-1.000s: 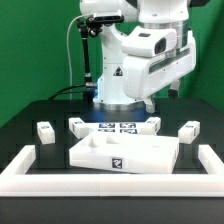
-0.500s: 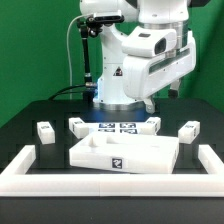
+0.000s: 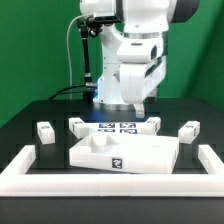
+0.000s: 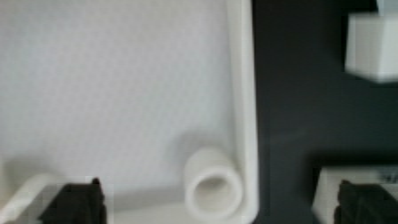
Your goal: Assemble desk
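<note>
**Item 1:** white plastic rectangular tray-like desk top (image 3: 128,156) with raised rim. It is laid flat at the middle of the black bench (image 3: 55,108), inside the long low white border wall (image 3: 20,166).

**Item 2:** 4 short square white legs, all unattached, arranged behind the top: left pair (image 3: 43,131), right pair (image 3: 187,129).

**Jaws:** spread wide and empty, held over the top's rim.

**Risk:** if a descent were made here, the rim or the round socket (image 4: 217,186) could be struck. A leg gripped off-centre could be tilted and jammed.
</note>
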### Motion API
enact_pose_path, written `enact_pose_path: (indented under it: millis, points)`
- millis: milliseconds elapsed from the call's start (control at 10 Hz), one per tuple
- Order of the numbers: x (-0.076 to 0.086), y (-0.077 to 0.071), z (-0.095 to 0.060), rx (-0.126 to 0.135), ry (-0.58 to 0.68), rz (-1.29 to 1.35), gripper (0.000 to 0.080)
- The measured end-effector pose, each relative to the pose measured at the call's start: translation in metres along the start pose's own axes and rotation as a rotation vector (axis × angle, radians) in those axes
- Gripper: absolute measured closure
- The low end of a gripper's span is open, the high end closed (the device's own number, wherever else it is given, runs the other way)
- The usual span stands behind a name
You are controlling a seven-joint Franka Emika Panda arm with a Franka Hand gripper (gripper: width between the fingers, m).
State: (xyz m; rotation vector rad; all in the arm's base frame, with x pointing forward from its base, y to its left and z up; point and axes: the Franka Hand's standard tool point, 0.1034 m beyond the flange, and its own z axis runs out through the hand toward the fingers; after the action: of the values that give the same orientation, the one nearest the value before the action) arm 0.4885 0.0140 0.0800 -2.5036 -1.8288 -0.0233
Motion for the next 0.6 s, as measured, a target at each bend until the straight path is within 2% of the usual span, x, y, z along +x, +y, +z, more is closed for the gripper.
enact_pose_path:
  millis: [100, 200, 500, 600]
  points:
    - [-0.007, -0.006, 0.007, -0.015, 0.004, -0.014, 0.015]
    - [-0.005, -0.006, 0.005, 0.003, -0.002, 0.002, 0.015]
    - [-0.006, -0.007, 0.009, 0.001, -0.001, 0.003, 0.015]
    - [-0.008, -0.013, 0.023, -0.019, 0.007, 0.002, 0.015]
